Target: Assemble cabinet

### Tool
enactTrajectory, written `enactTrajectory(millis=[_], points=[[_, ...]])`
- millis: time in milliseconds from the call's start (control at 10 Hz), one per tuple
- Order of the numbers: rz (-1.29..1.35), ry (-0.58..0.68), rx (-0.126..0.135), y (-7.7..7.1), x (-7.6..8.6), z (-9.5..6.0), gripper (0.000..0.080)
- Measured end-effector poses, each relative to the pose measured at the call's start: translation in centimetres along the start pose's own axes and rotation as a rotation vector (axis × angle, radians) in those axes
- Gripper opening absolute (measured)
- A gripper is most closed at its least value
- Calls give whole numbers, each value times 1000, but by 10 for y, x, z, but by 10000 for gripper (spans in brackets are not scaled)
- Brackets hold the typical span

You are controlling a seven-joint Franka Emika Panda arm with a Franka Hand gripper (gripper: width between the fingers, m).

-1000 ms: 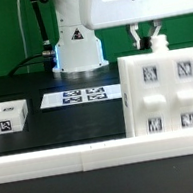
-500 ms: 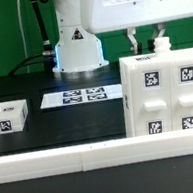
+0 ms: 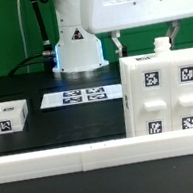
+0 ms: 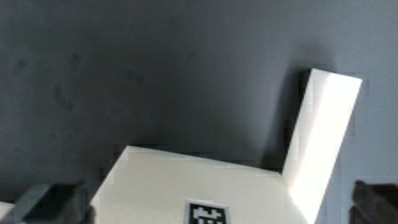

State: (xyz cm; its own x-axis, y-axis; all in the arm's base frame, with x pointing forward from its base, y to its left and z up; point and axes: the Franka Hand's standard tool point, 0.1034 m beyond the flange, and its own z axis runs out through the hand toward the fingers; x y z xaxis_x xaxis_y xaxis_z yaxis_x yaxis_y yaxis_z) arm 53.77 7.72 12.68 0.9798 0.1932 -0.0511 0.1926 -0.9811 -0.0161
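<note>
The cabinet (image 3: 165, 96), a large white box with tagged panels on its face, stands at the exterior view's right. A small white nub (image 3: 160, 44) sticks up from its top. My gripper (image 3: 148, 38) hovers just above the cabinet's top with its jaws spread wide, one to each side of the nub, holding nothing. In the wrist view the cabinet's top (image 4: 178, 180) with a tag shows between the dark fingers (image 4: 50, 200), and a white bar lies on the table beyond it.
A small white tagged block (image 3: 7, 117) lies at the exterior view's left. The marker board (image 3: 79, 94) lies in front of the white robot base (image 3: 76, 42). A white rail (image 3: 94, 158) runs along the table's front edge.
The jaws, close together beside the nub on the cabinet's top a second ago, have opened wide. The cabinet first turned a little to face squarely, then stayed still.
</note>
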Motion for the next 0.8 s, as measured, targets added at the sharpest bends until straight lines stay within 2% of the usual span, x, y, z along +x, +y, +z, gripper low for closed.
enactTrajectory(millis=[100, 300, 800], points=[[47, 44, -2, 4, -6, 4, 787], [95, 101, -5, 4, -23, 14, 797], [93, 103, -5, 4, -24, 16, 797]])
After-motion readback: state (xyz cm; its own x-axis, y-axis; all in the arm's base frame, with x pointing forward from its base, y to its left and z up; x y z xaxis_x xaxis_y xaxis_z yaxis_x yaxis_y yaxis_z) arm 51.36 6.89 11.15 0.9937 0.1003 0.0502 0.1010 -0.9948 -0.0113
